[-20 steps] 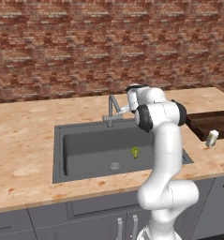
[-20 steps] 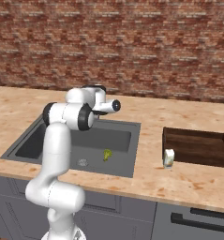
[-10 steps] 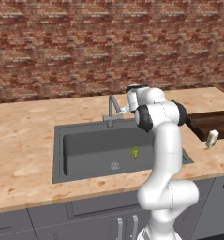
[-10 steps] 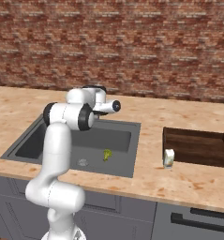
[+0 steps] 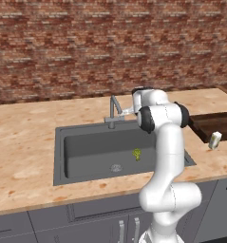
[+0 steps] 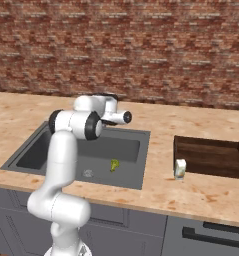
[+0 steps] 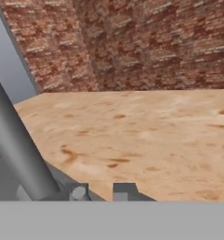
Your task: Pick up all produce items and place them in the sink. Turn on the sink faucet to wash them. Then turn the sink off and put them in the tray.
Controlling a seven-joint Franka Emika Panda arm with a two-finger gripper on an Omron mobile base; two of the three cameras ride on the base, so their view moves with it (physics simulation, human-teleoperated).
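Beside the faucet: pincer (image 7: 98, 191) sits at the faucet (image 5: 114, 110), by the back rim of the sink (image 5: 60, 156).
Pincer state: two dark tips stand a small way apart in the hand view; whether that gap counts as apart or together I cannot tell, and nothing lies between them.
Pincer contact: the grey faucet stem (image 7: 17, 154) rises just left of the tips; touching or not, cannot tell.
Broccoli: one floret (image 5: 137, 154) lies on the sink floor, right of the drain (image 5: 116, 167) and well below the faucet.
Tray: brown tray (image 6: 211, 157) on the bench (image 6: 201, 192), well right of the sink.
Carton: small pale carton (image 6: 180, 169) upright, just beside the tray's near left corner.
Left base view: faucet spout and lever are plain.
Right base view: the arm hides the faucet; most of the tray shows.
Hand view: bench top and brick wall (image 7: 132, 42) beyond the faucet.
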